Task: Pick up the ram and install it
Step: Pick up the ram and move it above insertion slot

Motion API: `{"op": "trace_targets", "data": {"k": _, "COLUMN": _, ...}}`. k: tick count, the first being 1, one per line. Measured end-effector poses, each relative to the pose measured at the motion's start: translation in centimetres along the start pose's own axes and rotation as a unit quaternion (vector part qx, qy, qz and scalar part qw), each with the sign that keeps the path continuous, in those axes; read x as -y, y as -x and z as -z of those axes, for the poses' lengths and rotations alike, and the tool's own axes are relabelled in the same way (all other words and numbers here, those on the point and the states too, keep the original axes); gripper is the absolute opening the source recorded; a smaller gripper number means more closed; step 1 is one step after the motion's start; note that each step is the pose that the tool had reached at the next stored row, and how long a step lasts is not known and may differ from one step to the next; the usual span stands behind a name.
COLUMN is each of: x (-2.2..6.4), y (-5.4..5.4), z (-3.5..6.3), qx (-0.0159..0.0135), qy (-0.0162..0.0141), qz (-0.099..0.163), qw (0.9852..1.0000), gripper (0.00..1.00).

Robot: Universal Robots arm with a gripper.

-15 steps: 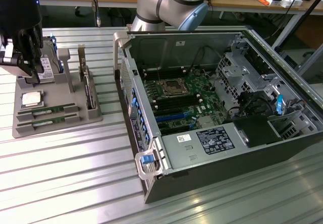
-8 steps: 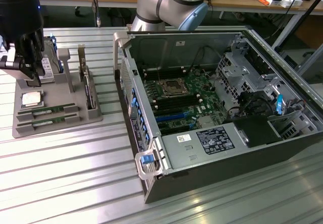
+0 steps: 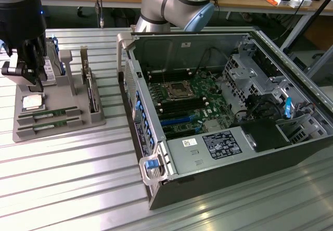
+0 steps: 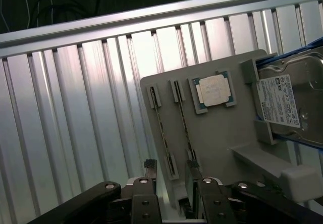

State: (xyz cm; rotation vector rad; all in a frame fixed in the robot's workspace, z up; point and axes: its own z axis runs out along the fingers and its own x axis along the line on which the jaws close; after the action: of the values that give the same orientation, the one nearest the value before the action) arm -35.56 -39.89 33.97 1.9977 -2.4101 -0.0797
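Note:
Two rams, thin green sticks, lie in slots of a grey holder tray (image 3: 78, 117): one ram (image 3: 49, 114) beside the other ram (image 3: 50, 124). In the wrist view they stand edge-on, one ram (image 4: 162, 133) and the other (image 4: 183, 125). My black gripper (image 3: 31, 84) hangs open just above the tray's end at the exterior view's left, holding nothing. In the wrist view the gripper (image 4: 171, 176) hovers over the near ends of the sticks. The motherboard (image 3: 182, 101) lies in the open computer case (image 3: 218, 168).
A square silver processor (image 3: 32, 103) (image 4: 214, 90) sits on the tray by the rams. A hard drive (image 4: 285, 100) (image 3: 52, 59) stands in a holder close to the gripper, and an expansion card (image 3: 91, 90) stands further right. Ribbed metal table (image 3: 78, 179) surrounds everything.

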Motion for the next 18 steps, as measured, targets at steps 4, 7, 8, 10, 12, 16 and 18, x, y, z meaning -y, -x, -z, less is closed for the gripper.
{"op": "trace_targets", "data": {"k": 4, "x": 0.02, "y": 0.0, "z": -0.39, "qx": 0.0000, "qy": 0.0000, "qz": 0.000, "qw": 1.0000, "gripper": 0.36}}
{"op": "trace_targets", "data": {"k": 7, "x": 0.03, "y": 0.0, "z": -0.59, "qx": 0.0000, "qy": 0.0000, "qz": 0.000, "qw": 1.0000, "gripper": 0.36}}
{"op": "trace_targets", "data": {"k": 8, "x": 0.03, "y": 0.0, "z": -0.62, "qx": 0.0000, "qy": 0.0000, "qz": 0.000, "qw": 1.0000, "gripper": 0.36}}
{"op": "trace_targets", "data": {"k": 10, "x": 0.03, "y": 0.0, "z": -0.72, "qx": 0.0000, "qy": 0.0000, "qz": 0.000, "qw": 1.0000, "gripper": 0.36}}
{"op": "trace_targets", "data": {"k": 12, "x": 0.04, "y": 0.0, "z": -0.93, "qx": 0.0000, "qy": 0.0000, "qz": 0.000, "qw": 1.0000, "gripper": 0.36}}
{"op": "trace_targets", "data": {"k": 16, "x": 0.06, "y": 0.0, "z": -1.23, "qx": 0.0000, "qy": 0.0000, "qz": 0.000, "qw": 1.0000, "gripper": 0.36}}
{"op": "trace_targets", "data": {"k": 18, "x": 0.07, "y": 0.0, "z": -1.45, "qx": 0.0000, "qy": 0.0000, "qz": 0.000, "qw": 1.0000, "gripper": 0.36}}
